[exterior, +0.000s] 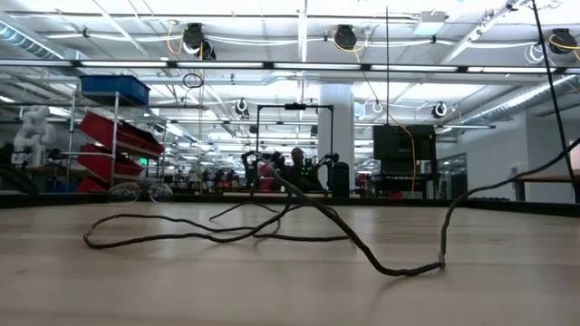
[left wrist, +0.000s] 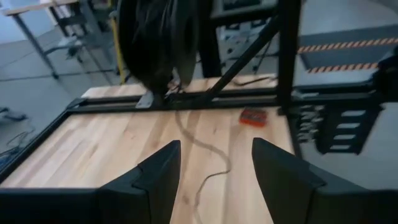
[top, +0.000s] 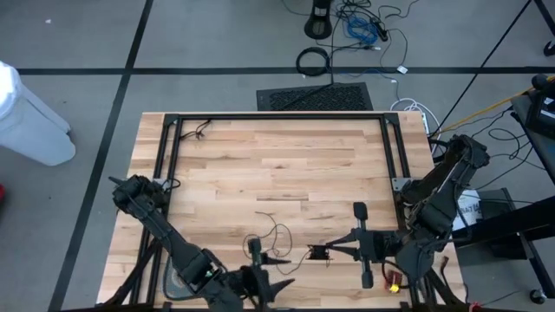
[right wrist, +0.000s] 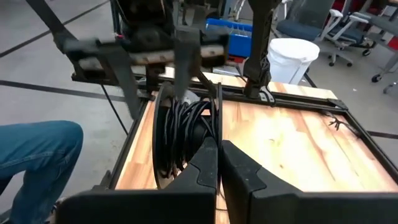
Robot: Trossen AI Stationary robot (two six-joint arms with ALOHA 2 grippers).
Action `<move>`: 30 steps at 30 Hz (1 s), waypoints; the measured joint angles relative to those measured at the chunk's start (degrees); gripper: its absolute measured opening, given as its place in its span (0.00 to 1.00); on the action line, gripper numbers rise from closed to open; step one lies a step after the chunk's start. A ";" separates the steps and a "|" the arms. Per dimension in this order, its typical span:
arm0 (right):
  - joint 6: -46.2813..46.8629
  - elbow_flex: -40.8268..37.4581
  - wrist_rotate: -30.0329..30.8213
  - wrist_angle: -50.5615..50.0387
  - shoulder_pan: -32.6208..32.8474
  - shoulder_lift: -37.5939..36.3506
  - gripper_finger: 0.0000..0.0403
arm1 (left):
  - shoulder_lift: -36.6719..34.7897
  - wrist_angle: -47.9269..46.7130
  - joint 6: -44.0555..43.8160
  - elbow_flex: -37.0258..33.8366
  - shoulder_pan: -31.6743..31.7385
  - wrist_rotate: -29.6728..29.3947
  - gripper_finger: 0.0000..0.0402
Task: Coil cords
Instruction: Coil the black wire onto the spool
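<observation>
Both grippers raised at the bench's near edge, thin cord loose between them.

Left gripper [left wrist: 214, 171] sits at the near edge left of centre, fingers part open, nothing held; the thin dark cord [left wrist: 205, 149] runs on the wood between its fingers. Right gripper [right wrist: 219, 165] is at the near edge right of centre, fingers pressed together, holding a black cable spool [right wrist: 183, 134]. Cord [top: 276, 232] lies in slack loops near the middle of the near edge, uncoiled [exterior: 272, 231].

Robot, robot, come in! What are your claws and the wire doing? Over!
Left gripper open above the wire. Right gripper shut, holding the cable spool. Wire loose on table, uncoiled. Nothing blocking.
</observation>
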 joint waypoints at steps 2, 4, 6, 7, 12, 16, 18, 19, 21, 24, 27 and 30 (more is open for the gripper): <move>0.58 0.02 -0.07 -0.01 0.00 0.63 0.00 | 0.00 1.74 0.97 0.00 -1.24 -0.40 0.51; 1.29 0.00 -0.07 0.02 0.00 1.08 0.00 | -0.09 2.43 1.38 0.00 -2.76 -2.03 0.51; 2.29 0.00 -0.17 -0.04 0.17 1.27 0.00 | -0.45 1.98 1.41 0.00 -4.13 -4.62 0.51; 2.78 0.00 -0.24 -0.07 0.45 1.27 0.00 | -0.72 1.57 1.35 0.00 -4.83 -6.19 0.51; 4.31 0.01 0.63 0.13 2.75 2.06 0.00 | -1.05 1.26 1.38 0.06 -7.93 -14.05 0.51; 5.58 0.02 2.04 0.77 4.07 3.15 0.00 | -0.51 1.28 -0.33 0.06 -8.76 -14.79 0.51; 6.26 0.00 2.27 0.97 4.55 3.77 0.00 | 0.22 0.62 -1.58 0.07 -8.93 -14.76 0.51; 6.56 0.00 2.27 1.27 4.57 4.15 0.00 | 0.75 0.15 -2.44 0.07 -8.81 -14.82 0.51; 7.17 0.02 2.35 1.43 5.05 4.66 0.00 | 2.09 -0.23 -3.83 0.04 -8.48 -15.06 0.51; 7.84 0.01 2.42 1.40 5.25 5.20 0.00 | 4.70 -0.26 -6.24 0.04 -7.53 -15.04 0.51; 7.63 0.00 2.39 1.35 5.26 5.16 0.00 | 7.09 -0.45 -7.35 0.04 -6.29 -15.03 0.51; 7.90 0.00 1.99 0.21 5.25 3.57 0.00 | 6.65 -8.55 -6.76 -0.08 -6.03 -20.78 0.50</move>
